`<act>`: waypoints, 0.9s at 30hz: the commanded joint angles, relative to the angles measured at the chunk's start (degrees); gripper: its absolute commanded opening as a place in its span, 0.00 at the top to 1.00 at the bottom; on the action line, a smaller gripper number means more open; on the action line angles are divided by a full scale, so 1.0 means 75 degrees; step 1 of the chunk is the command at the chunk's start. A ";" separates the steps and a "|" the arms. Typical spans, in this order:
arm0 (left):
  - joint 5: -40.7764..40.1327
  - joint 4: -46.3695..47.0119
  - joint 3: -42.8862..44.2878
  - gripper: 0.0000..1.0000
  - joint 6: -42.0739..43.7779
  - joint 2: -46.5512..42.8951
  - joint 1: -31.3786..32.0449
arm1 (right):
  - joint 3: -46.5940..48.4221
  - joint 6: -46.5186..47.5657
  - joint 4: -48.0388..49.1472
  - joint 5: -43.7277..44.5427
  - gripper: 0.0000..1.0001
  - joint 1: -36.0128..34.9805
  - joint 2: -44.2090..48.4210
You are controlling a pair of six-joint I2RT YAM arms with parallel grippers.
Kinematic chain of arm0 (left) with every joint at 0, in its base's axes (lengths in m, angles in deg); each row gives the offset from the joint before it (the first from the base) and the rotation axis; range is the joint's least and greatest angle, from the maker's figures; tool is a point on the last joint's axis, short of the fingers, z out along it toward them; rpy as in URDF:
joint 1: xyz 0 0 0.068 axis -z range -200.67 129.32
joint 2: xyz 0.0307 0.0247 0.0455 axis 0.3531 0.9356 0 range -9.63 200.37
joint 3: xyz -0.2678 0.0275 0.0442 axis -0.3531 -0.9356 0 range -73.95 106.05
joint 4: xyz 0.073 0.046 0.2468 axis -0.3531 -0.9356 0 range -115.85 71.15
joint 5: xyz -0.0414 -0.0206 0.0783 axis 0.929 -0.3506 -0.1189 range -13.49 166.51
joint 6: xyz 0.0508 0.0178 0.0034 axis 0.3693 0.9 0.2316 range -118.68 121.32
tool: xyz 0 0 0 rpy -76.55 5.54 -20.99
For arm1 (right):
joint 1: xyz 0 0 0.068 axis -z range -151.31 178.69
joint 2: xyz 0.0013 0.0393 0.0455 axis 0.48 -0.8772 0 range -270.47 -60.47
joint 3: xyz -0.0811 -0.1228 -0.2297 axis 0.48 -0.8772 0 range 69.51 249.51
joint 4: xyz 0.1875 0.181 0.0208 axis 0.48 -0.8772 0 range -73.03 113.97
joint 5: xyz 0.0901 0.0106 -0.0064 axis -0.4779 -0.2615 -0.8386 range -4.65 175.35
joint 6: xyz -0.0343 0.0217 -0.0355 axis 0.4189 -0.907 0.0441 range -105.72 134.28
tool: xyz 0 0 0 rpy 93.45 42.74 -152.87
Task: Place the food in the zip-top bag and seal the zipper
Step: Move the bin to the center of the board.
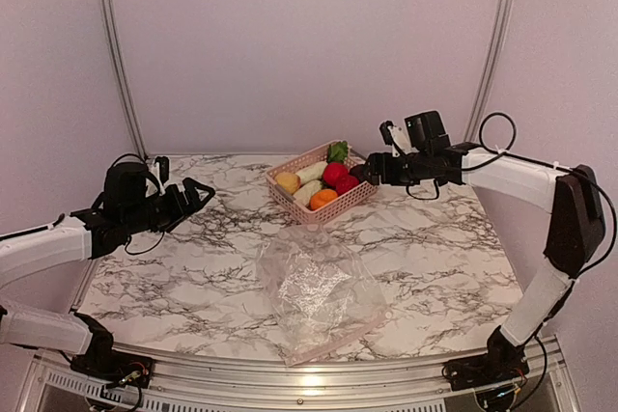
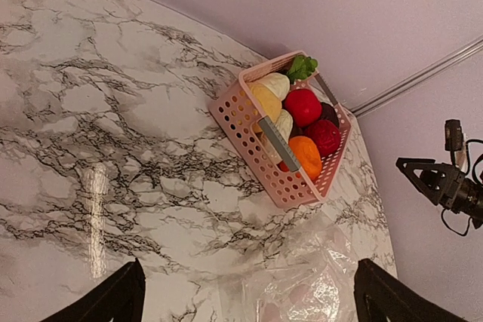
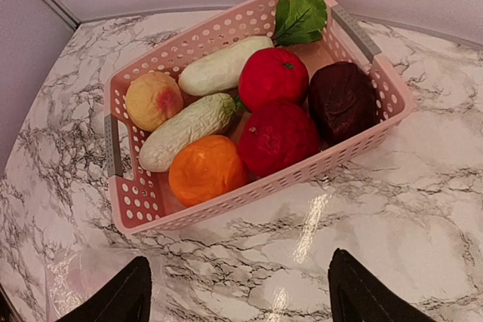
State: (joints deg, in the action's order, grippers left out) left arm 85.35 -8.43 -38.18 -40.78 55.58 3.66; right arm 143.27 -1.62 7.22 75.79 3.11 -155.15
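Crinkly clear zip-top bag (image 1: 319,301) before perforated pink basket (image 1: 352,203)

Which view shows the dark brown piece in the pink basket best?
The right wrist view: the dark brown piece lies close and unhidden in the pink basket. The left wrist view shows only a sliver beside the red pieces; the top view partly hides it.

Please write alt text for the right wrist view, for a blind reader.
A pink basket on a marble table holds two red toy pieces, an orange, a yellow fruit, two white radishes and a dark brown piece. The closing right gripper faces it.
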 commanded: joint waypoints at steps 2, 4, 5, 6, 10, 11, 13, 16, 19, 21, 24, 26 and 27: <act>-0.0096 -0.0550 0.0259 0.01 0.0856 -0.0067 0.0258 | 0.0833 -0.0382 -0.0137 -0.0177 0.27 -0.0132 -0.0747; -0.0087 -0.0920 0.0410 0.01 0.1067 0.0025 0.0380 | 0.1017 -0.0505 -0.0196 -0.0231 0.30 -0.0151 -0.1065; 0.0046 -0.1192 0.0533 0.01 0.1191 0.0166 0.0428 | 0.1075 -0.0618 -0.0213 -0.0270 0.30 -0.0151 -0.1207; 0.0057 -0.1348 0.0634 0.01 0.1231 0.0240 0.0500 | 0.1112 -0.0701 -0.0200 -0.0311 0.31 -0.0145 -0.1330; -0.0135 -0.1938 0.0882 0.01 0.1383 0.0360 0.0844 | 0.1221 -0.1060 -0.0027 -0.0368 0.33 -0.0151 -0.1717; -0.0095 -0.1949 0.0882 0.01 0.1392 0.0379 0.0862 | 0.1242 -0.1129 0.0045 -0.0407 0.33 -0.0153 -0.1808; 0.0030 -0.1934 0.0889 0.01 0.1382 0.0425 0.0877 | 0.1345 -0.1298 0.0163 -0.0483 0.34 -0.0151 -0.2023; 0.0299 -0.1910 0.0993 0.01 0.1060 0.0526 0.0880 | 0.1633 -0.1550 0.0327 -0.0643 0.35 -0.0151 -0.2420; 0.0522 -0.1951 0.1258 0.01 0.0958 0.0617 0.0880 | 0.2021 -0.1849 0.0391 -0.0758 0.36 -0.0151 -0.2921; 0.0448 -0.2132 0.1485 0.01 0.1005 0.0716 0.0880 | 0.2265 -0.2044 0.0436 -0.0844 0.37 -0.0151 -0.3188; 0.0506 -0.2458 0.1859 0.01 0.1154 0.1008 0.0880 | 0.2567 -0.2402 0.0509 -0.0879 0.37 -0.0152 -0.3578; 0.0556 -0.2489 0.2010 0.01 0.1196 0.1070 0.0880 | 0.2825 -0.2611 0.0430 -0.0835 0.40 -0.0151 -0.3830; 0.0498 -0.2525 0.2075 0.01 0.1205 0.1076 0.0880 | 0.2922 -0.2722 0.0393 -0.0824 0.40 -0.0151 -0.3952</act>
State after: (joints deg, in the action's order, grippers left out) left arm 88.33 -23.78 -25.27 -32.87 62.34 10.18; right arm 161.24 -17.40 9.51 70.19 2.49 -181.29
